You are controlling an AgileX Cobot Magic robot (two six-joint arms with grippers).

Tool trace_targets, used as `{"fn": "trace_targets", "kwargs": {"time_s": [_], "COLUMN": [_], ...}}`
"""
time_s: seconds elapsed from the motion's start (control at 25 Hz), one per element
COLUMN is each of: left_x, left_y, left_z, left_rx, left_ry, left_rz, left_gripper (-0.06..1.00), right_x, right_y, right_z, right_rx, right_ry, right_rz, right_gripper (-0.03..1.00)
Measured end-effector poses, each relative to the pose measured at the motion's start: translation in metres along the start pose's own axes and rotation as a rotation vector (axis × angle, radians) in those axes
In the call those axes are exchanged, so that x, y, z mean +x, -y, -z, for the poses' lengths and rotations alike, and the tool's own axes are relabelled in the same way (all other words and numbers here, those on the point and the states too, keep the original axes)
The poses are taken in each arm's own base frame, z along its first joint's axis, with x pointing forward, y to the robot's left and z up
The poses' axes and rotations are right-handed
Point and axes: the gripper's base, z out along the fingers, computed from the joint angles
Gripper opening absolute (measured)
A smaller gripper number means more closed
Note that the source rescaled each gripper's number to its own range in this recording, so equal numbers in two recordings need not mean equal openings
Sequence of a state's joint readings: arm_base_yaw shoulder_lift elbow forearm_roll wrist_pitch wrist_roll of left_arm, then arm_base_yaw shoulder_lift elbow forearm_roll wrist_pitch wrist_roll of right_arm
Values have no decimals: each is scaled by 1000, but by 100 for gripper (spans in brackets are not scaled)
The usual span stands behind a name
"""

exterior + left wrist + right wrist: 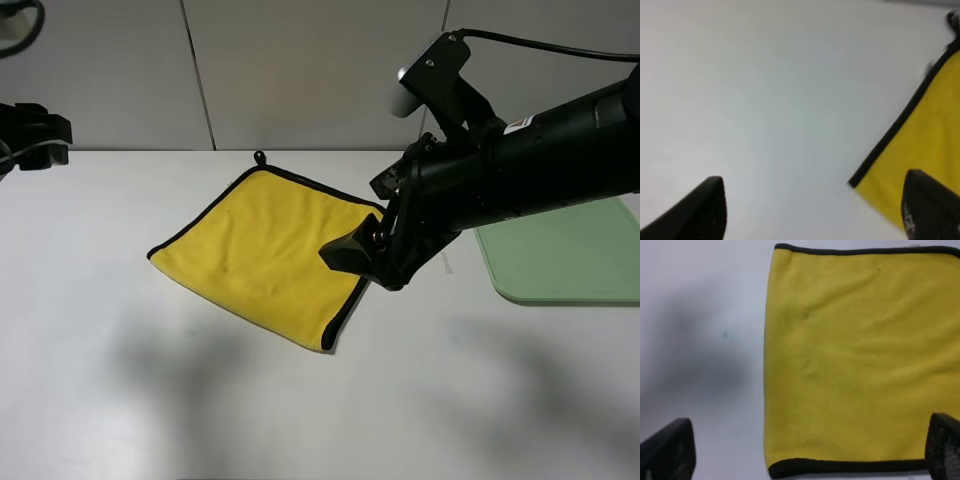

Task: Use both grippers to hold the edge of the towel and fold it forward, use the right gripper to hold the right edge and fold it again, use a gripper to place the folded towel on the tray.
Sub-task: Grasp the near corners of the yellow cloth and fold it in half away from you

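Observation:
The yellow towel (265, 255) lies flat on the white table, left of centre. Black piping runs along three sides, with a small loop at the far corner (260, 158). Its near-left side shows no piping and looks like a fold. My right gripper (362, 258) hangs well above the towel's right edge, jaws open wide. In the right wrist view its open fingertips (667, 452) straddle the towel (860, 360). My left gripper (812, 215) is open over bare table, with the towel's piped edge (900, 125) beside one fingertip (930, 210). The pale green tray (570, 255) sits at the right.
The left arm (35, 130) shows only as a black part at the far left edge, near the back wall. The thick right arm (540, 150) crosses above the tray's far-left corner. Bare white table surrounds the towel.

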State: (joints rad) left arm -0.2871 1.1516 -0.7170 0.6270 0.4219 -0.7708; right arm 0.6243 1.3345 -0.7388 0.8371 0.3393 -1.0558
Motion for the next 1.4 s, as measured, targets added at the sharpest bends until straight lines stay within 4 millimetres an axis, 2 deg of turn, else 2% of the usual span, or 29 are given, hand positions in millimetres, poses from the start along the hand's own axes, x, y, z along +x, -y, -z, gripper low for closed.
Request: {"fn": "trace_targets", "kwargs": {"time_s": [0.28, 0.56, 0.92, 1.04, 1.2, 1.4], "left_x": [-7, 8, -10, -3, 13, 27], "left_y": [-14, -16, -17, -17, -16, -14], "left_z": [-29, -62, -62, -70, -92, -114], "left_rx": [4, 12, 33, 51, 87, 166], "left_ry": [-81, -256, -338, -410, -504, -559], "left_rz": [-35, -241, -521, -601, -686, -893], "left_gripper": [70, 70, 70, 70, 70, 70], "right_x": [0, -1, -1, -1, -1, -1], "right_y": [1, 1, 1, 1, 1, 1], "right_z": [0, 0, 0, 0, 0, 0], "right_rx": [7, 11, 16, 16, 16, 16], "right_ry": [4, 7, 10, 10, 10, 10], "right_rz": [0, -1, -1, -1, -1, -1], "right_gripper": [100, 100, 100, 100, 100, 100]}}
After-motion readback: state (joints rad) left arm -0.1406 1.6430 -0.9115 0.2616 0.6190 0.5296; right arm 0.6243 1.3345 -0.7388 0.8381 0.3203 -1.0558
